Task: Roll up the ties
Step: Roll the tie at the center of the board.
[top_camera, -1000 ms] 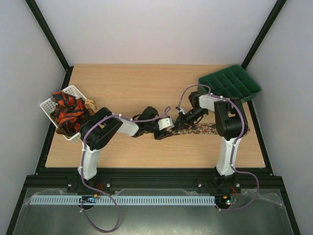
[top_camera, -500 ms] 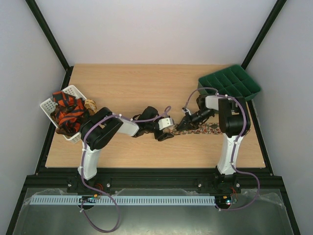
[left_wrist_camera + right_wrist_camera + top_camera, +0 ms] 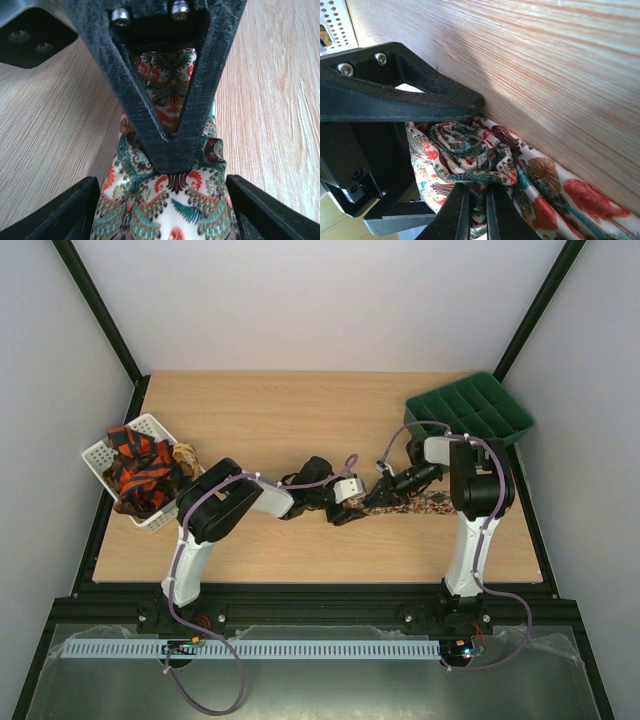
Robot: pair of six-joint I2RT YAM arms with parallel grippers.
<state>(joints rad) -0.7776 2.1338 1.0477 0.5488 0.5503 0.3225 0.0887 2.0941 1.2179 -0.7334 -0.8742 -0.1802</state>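
The floral-print tie (image 3: 420, 503) lies flat on the table's right half, and its left end is wound into a small roll. My right gripper (image 3: 378, 496) is shut on that roll; in the right wrist view its fingers (image 3: 462, 215) pinch the fabric folds (image 3: 470, 145) between them. My left gripper (image 3: 352, 506) is open. In the left wrist view its fingers (image 3: 75, 210) stand wide apart on either side of the tie (image 3: 170, 210), facing the right gripper's tip (image 3: 172, 160). The left gripper's black body (image 3: 395, 95) fills the left of the right wrist view.
A white plastic basket (image 3: 100, 455) at the table's left edge holds red-orange and black ties (image 3: 140, 472). A green compartment tray (image 3: 470, 410) sits at the back right corner. The two grippers almost touch at mid-table.
My left gripper has moved right, up against the roll. My right gripper has shifted slightly right with the tie end in it, and its arm has swung.
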